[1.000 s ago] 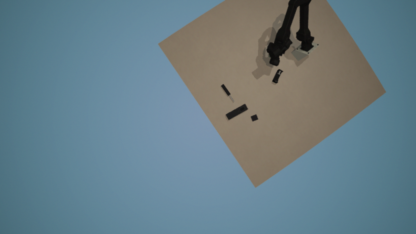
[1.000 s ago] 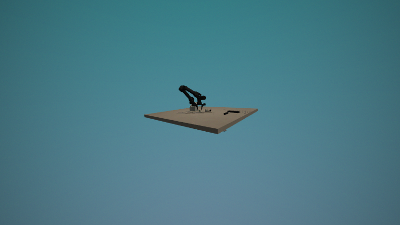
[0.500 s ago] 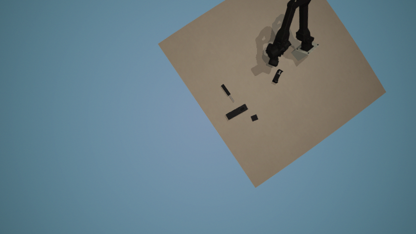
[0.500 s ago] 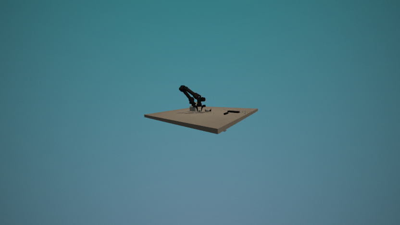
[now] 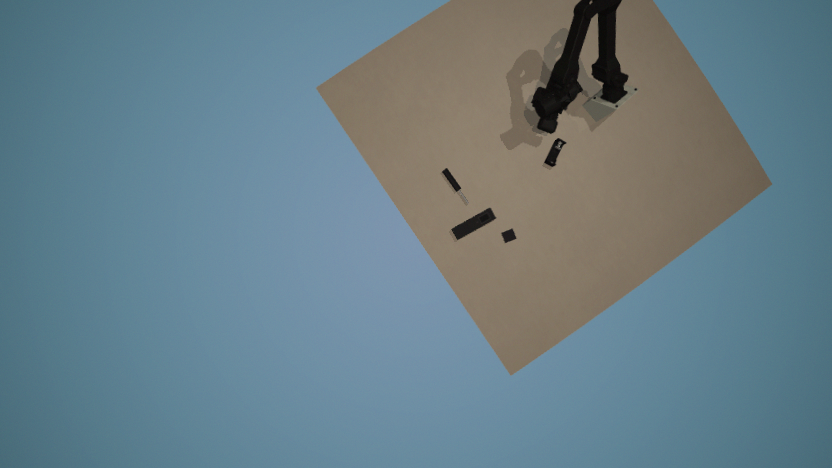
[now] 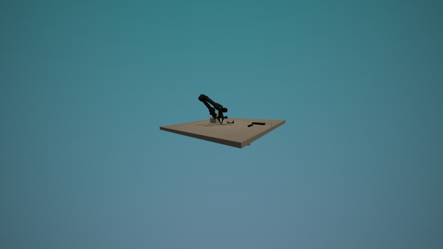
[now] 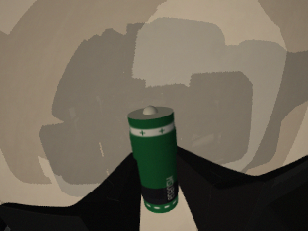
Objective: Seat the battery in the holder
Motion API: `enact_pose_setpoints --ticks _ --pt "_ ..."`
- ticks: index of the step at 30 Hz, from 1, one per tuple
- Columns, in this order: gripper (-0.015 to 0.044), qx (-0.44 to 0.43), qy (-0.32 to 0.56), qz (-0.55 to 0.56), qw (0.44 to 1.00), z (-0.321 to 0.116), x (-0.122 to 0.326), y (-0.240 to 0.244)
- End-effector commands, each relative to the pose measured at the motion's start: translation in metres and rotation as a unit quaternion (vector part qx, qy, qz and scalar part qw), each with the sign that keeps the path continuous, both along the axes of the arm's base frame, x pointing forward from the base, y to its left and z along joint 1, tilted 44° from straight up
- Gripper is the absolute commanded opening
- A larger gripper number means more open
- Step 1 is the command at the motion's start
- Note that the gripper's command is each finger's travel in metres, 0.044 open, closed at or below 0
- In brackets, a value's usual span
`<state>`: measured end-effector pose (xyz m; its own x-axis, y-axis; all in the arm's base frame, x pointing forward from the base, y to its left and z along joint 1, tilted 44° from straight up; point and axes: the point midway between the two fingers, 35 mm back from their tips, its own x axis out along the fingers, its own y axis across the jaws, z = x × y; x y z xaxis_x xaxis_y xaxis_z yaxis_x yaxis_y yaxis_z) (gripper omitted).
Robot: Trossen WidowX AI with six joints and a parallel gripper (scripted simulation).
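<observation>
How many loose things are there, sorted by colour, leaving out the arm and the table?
Green: 1, the battery.
Black: 4, the holder, a slim stick with a pale tip, a long bar and a small square block.
Total: 5.

Matte black jointed arm (image 5: 567, 64)

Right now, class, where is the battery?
In the wrist view, the battery sits centre frame, gripped between the claw fingers above the table.
</observation>
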<state>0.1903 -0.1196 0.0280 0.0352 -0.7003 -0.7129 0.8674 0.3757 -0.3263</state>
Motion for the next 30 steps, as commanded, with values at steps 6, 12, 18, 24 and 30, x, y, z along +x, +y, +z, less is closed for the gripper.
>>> enact_pose_setpoints --ticks 6,12,18,24,30 --pt "0.0082 0.002 0.003 0.001 1.0 0.018 0.0 0.02" --pt "0.0082 0.001 0.003 0.001 1.0 0.035 -0.002 0.035" --pt "0.0082 0.001 0.049 0.05 0.998 0.031 0.008 0.044" --pt "0.0082 0.0 0.159 0.166 0.973 0.021 0.031 0.067" --pt "0.0082 -0.002 0.266 0.278 0.923 0.006 0.049 0.093"
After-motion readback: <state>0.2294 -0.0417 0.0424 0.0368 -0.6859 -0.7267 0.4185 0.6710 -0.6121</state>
